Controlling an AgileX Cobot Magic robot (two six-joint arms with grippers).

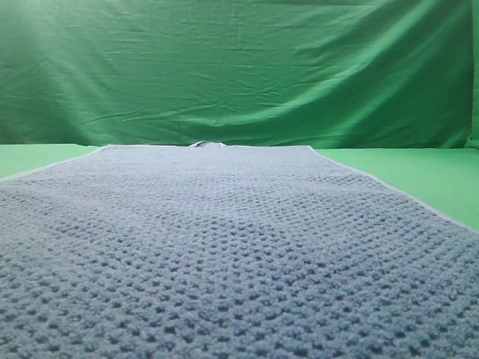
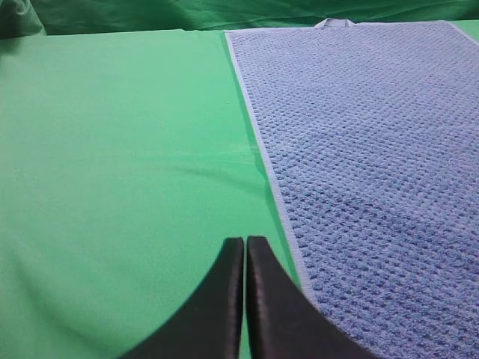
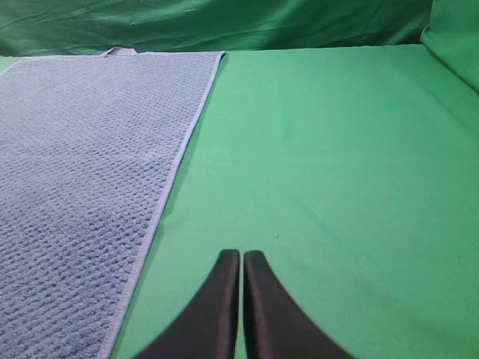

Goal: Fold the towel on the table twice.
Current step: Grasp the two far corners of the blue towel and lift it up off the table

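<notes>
Across the table [image 1: 419, 168], backed by a wrinkled green curtain [image 1: 239, 67], the towel [image 1: 224, 247] lies flat and unfolded, its near end cut off by the exterior frame. Its small tag [image 1: 207, 143] peeks past the far hem. Neither arm shows in that view. The left end effector [image 2: 245, 258] hovers pressed closed just beside the towel's left hem; the right end effector [image 3: 241, 269], likewise closed and empty, hovers near the right hem.
</notes>
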